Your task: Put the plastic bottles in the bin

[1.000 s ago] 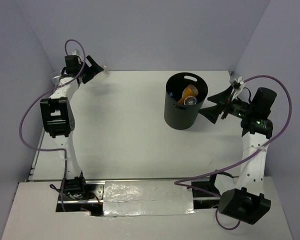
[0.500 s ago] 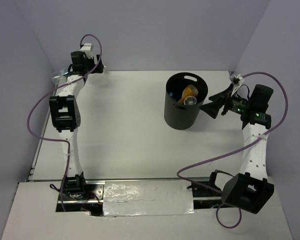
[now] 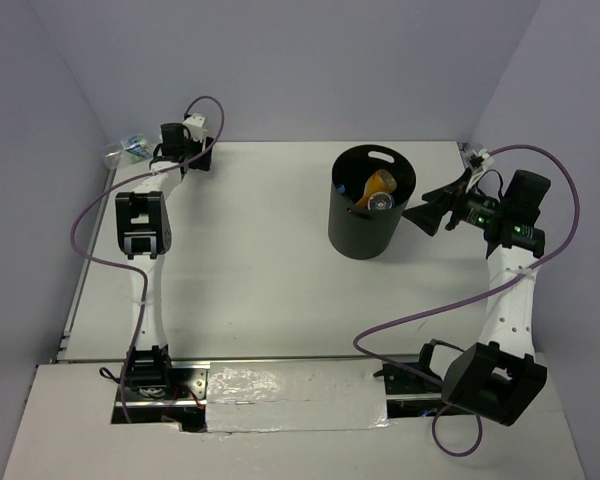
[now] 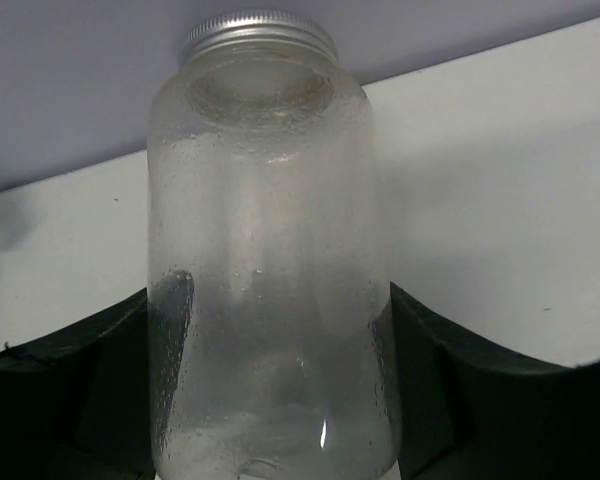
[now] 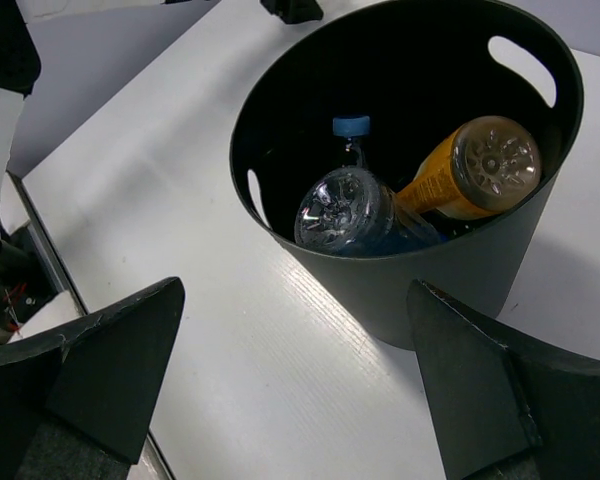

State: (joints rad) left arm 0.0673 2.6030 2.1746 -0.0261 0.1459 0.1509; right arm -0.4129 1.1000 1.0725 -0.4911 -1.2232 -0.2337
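The black bin (image 3: pixel 371 215) stands at the back right of the table. Inside it lie the orange bottle (image 5: pixel 470 170) and a clear bottle (image 5: pixel 345 210) with a blue label, and a blue cap (image 5: pixel 351 126) shows behind them. My left gripper (image 3: pixel 192 155) is at the far left corner, shut on a clear bottle (image 4: pixel 270 200) with a silver cap; both fingers (image 4: pixel 420 370) press its sides. Another clear, blue-labelled bottle (image 3: pixel 126 150) lies against the left wall. My right gripper (image 3: pixel 425 215) is open and empty just right of the bin (image 5: pixel 450 270). The green bottle is out of view.
Lavender walls close in the back, left and right of the white table (image 3: pixel 250 260). The arm bases and a taped strip (image 3: pixel 295 400) are at the near edge. Purple cables loop from both arms.
My left arm has swung its wrist to the right along the back edge, uncovering the blue-labelled bottle by the left wall. My right gripper has shifted slightly and stays open.
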